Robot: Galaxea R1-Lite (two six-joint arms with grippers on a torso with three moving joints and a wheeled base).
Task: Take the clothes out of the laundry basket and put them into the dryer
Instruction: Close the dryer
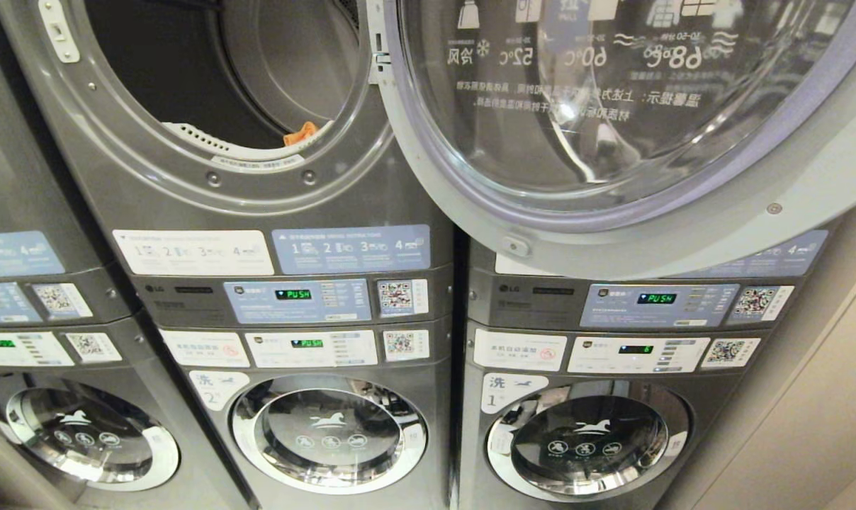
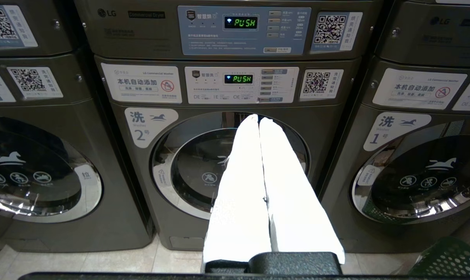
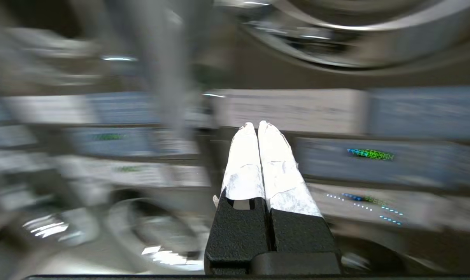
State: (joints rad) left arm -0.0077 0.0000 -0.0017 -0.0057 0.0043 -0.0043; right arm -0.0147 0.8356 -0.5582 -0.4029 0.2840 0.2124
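**Right gripper empty, going to close the dryer door; one garment seen in the drum**

We find the upper dryer (image 1: 237,92) with its door (image 1: 612,120) swung wide to the right. An orange garment (image 1: 300,133) lies at the lower lip of the drum opening, just inside. Neither arm appears in the head view.

The right gripper (image 3: 257,125) is pressed closed, its white fingers (image 3: 242,163) meeting with nothing between them. Its surroundings are heavily smeared; we judge, with reservation, that it faces the control panels below the dryer openings. The left gripper (image 2: 258,118) is likewise clamped shut and empty, parked low and pointing at the washer door marked 2 (image 2: 229,163).

In our judgement the step in hand is closing the dryer door after loading: a piece is deposited and the right arm carries nothing. The next move calls for pushing the open dryer door round towards closed.

Only the left wrist view shows a green mesh corner (image 2: 449,258) on the floor, probably the basket; its contents are not visible. Only the head view shows the drum and the garment.
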